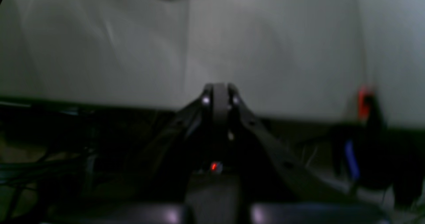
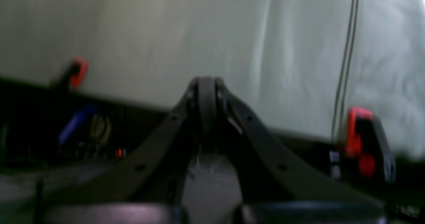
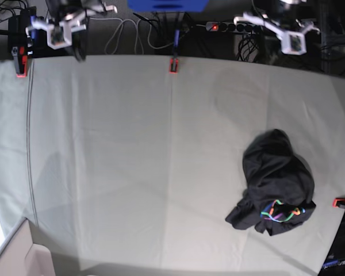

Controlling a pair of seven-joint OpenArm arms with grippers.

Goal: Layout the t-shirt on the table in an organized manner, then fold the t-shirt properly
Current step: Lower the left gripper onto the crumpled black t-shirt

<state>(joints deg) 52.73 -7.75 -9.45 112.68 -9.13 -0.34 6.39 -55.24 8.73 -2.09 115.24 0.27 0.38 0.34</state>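
A: Black cotton, crumpled in a heap: the t-shirt (image 3: 278, 183) lies on the table (image 3: 132, 172) far from the clamp (image 3: 173, 65) that sits at the middle of the back edge, off toward the front corner on the left arm's side. A bit of rainbow line print (image 3: 280, 213) shows at the end of the heap farthest from that clamp.

B: And the arms?

A: Both sit behind the back edge, one to each side of that clamp. The left gripper (image 1: 219, 93) has its jaws pressed together with nothing between them; its wrist view shows only bare pale cloth beyond the tips and a dark blur at the top edge. The right gripper (image 2: 206, 86) is likewise closed and empty, pointing over the table edge.

B: Anything near the right one?

A: A second red clamp (image 2: 360, 141) just beside it on the table's rim, with a thin dark cable (image 2: 347, 58) running across the cloth above it. Neither gripper touches the shirt; both are well apart from it.
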